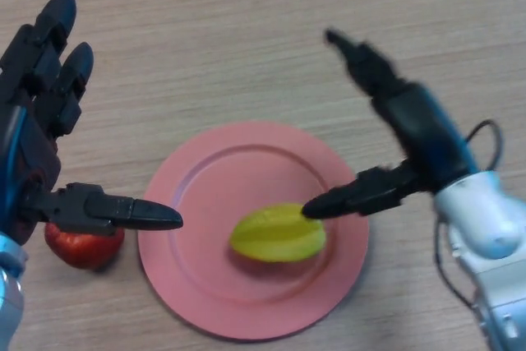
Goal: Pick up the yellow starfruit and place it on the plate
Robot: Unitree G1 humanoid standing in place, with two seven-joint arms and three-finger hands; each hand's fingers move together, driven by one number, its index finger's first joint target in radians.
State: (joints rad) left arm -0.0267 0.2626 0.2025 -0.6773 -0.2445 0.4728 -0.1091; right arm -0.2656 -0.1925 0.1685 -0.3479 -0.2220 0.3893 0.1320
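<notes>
The yellow starfruit (277, 236) lies on the pink plate (205, 178), right of its middle. My right hand (403, 125) hovers at the plate's right side with fingers straight and spread; its thumb tip sits just at the fruit's upper right end and holds nothing. My left hand (37, 121) is at the far left, fingers straight, thumb pointing toward the plate's left rim.
A red apple (82, 246) rests on the wooden table (246, 30) just left of the plate, partly under my left thumb.
</notes>
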